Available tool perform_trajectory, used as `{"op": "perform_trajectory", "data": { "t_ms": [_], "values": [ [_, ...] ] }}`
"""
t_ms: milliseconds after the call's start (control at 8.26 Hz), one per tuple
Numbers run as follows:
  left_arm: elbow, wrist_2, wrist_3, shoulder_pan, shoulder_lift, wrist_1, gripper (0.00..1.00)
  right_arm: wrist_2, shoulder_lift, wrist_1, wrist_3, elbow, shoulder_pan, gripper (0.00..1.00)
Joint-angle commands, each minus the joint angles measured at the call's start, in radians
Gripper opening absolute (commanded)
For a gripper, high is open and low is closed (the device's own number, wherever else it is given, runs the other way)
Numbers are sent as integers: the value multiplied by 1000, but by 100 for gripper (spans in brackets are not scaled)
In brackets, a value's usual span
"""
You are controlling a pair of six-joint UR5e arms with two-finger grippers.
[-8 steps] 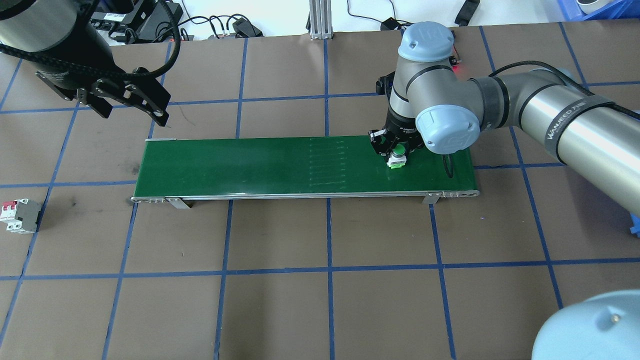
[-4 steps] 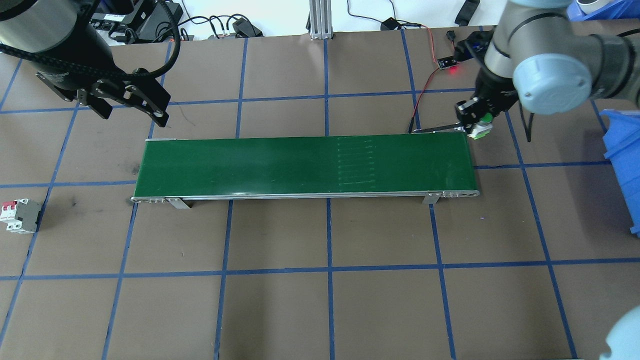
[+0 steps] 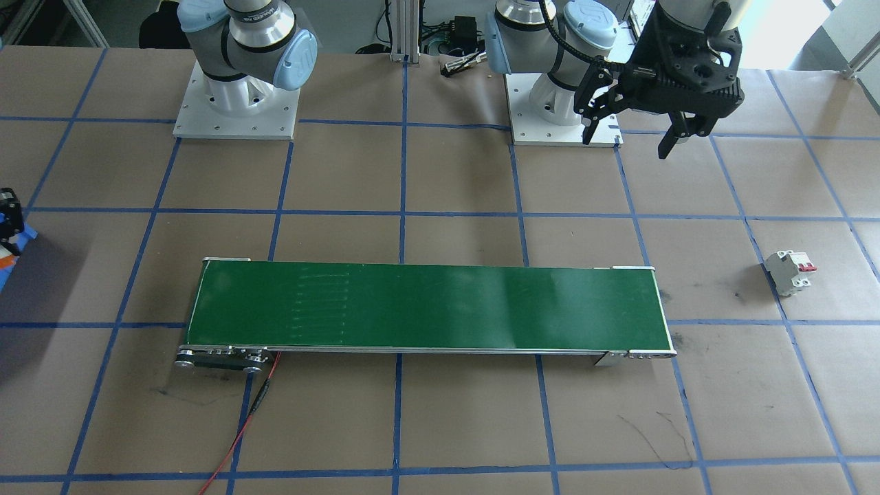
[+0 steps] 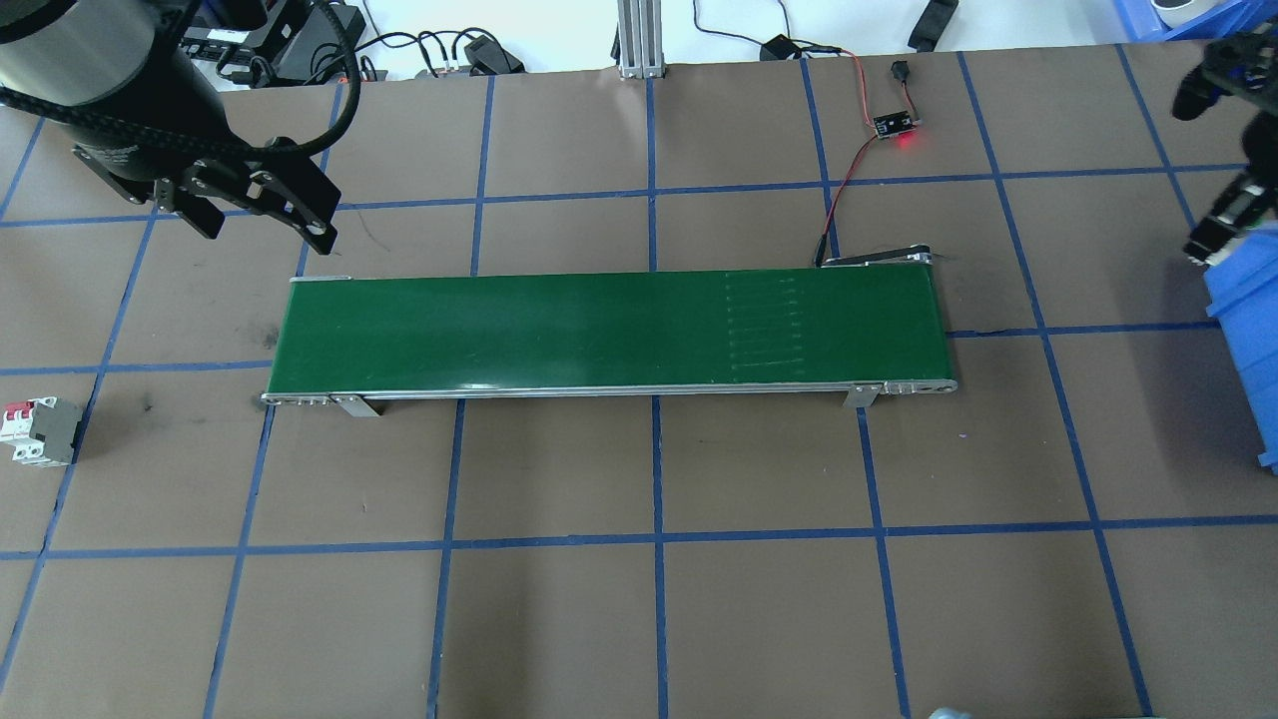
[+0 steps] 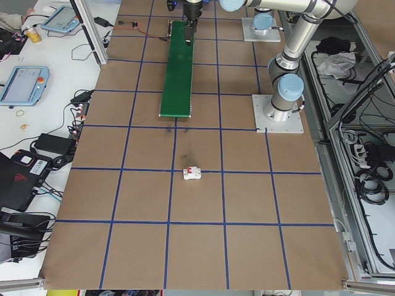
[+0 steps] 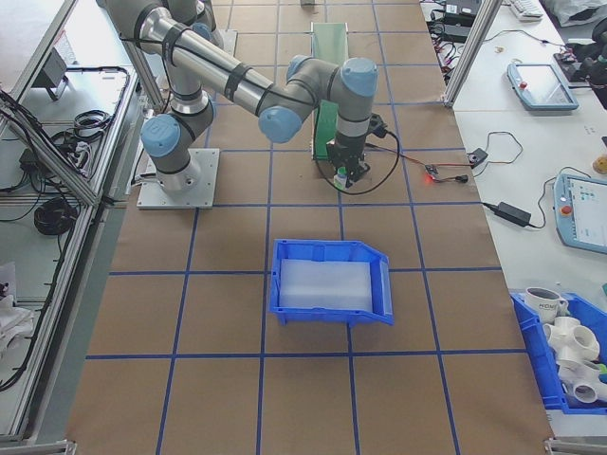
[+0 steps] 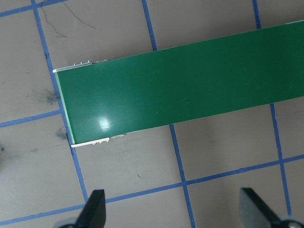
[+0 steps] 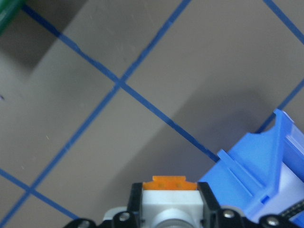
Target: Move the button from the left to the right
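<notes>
The button shows its orange base and white body in the right wrist view, clamped between the fingers of my right gripper, which is shut on it. That gripper hangs in the air at the far right, beyond the green conveyor belt and beside the corner of the blue bin. In the exterior right view the button sits under the near arm's gripper, short of the bin. My left gripper is open and holds nothing above the belt's left end.
A white circuit breaker with red levers lies on the table at the far left. A small board with a red light and wires lies behind the belt's right end. Blue tape lines grid the brown table.
My right gripper lifted the button off the belt's right part and carried it right, to the blue bin's edge. The belt's faint marks shifted right. The left arm stayed still.
</notes>
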Motion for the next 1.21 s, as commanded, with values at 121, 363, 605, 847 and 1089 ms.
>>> {"op": "perform_trajectory", "data": {
  "t_ms": [121,363,605,847,1089],
  "values": [
    [-2,0,-2,0,-1,0,100,59,40,-157,-718,-10,-304,0],
    [-2,-1,-2,0,-1,0,100,94,213,-284,-862,-10,-391,0],
    [-2,-1,-2,0,-1,0,100,83,307,-329,-892,1,-399,0],
    [-5,-1,-2,0,-1,0,100,84,347,-358,-937,0,-400,29],
    [-5,-1,-2,0,1,0,100,87,338,-356,-952,0,-400,98]
  ]
}}
